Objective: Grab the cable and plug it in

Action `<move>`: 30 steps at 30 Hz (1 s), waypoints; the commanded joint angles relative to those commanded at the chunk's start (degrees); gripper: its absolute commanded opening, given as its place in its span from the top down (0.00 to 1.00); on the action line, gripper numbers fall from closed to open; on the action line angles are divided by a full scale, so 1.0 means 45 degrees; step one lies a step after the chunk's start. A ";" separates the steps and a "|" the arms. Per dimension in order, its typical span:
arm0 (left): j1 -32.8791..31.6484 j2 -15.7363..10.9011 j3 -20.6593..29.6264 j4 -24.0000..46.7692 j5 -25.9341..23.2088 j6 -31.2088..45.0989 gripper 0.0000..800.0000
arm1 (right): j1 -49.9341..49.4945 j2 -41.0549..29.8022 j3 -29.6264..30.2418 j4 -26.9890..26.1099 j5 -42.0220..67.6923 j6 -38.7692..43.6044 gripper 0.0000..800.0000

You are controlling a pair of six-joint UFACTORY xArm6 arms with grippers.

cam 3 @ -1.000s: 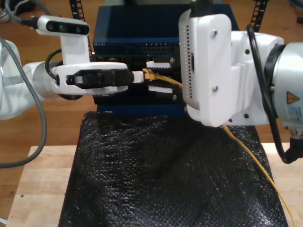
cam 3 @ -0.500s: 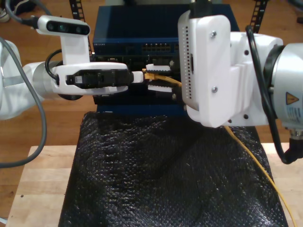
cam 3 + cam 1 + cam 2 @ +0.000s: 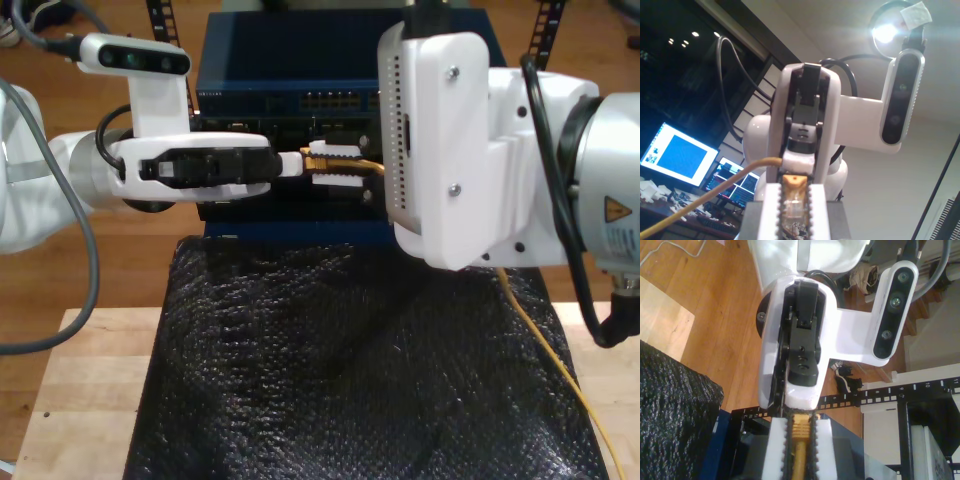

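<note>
Two grippers are meeting tip to tip in front of the blue rack [image 3: 260,80]. On the exterior view's left, you are seeing my first gripper [image 3: 293,162] pinching the clear connector [image 3: 792,192] of the cable [image 3: 540,350]. Just beside it, my second gripper [image 3: 335,162] is clamping the yellow boot [image 3: 801,427]. The cable is running on toward the exterior view's right and trailing down over the black mat [image 3: 340,380].

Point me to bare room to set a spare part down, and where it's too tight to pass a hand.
Free: the black mat is bare across its middle; the cable trails along its edge at the exterior view's right. Bare wooden table borders the mat at that view's left. Crowded: the gap before the blue rack unit, where both grippers meet at the cable's plug.
</note>
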 joint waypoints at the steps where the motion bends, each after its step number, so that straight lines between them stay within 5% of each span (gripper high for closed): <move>1: -0.0020 0.0000 0.0000 0.0020 0.0000 0.0000 0.96 | 0.0000 0.0000 0.0000 0.0000 0.0000 0.0000 1.00; 3: -0.0020 0.0000 0.0000 0.0000 0.0000 0.0000 0.91 | 0.0000 0.0000 0.0000 0.0000 0.0000 0.0000 1.00; 6: -0.0020 0.0020 0.0000 0.0000 0.0215 0.0000 0.68 | 0.0000 0.0000 0.0000 0.0000 0.0000 0.0000 1.00; 11: -0.0020 0.0020 0.0000 0.0000 0.0293 -0.0020 0.58 | 0.0000 0.0000 0.0000 0.0020 0.0000 0.0020 1.00; 13: -0.0020 0.0020 0.0000 0.0000 0.0254 0.0000 0.36 | 0.0000 0.0020 -0.0020 0.0020 0.0000 0.0020 1.00; 18: -0.0020 0.0039 0.0020 0.0000 0.0156 0.0020 0.08 | -0.0078 0.0137 -0.0078 0.0039 -0.0020 0.0098 1.00; 30: 0.1524 0.0000 -0.0137 0.0020 -0.1504 0.0098 0.01 | -0.1543 0.1856 -0.1309 -0.0039 0.0703 0.1680 1.00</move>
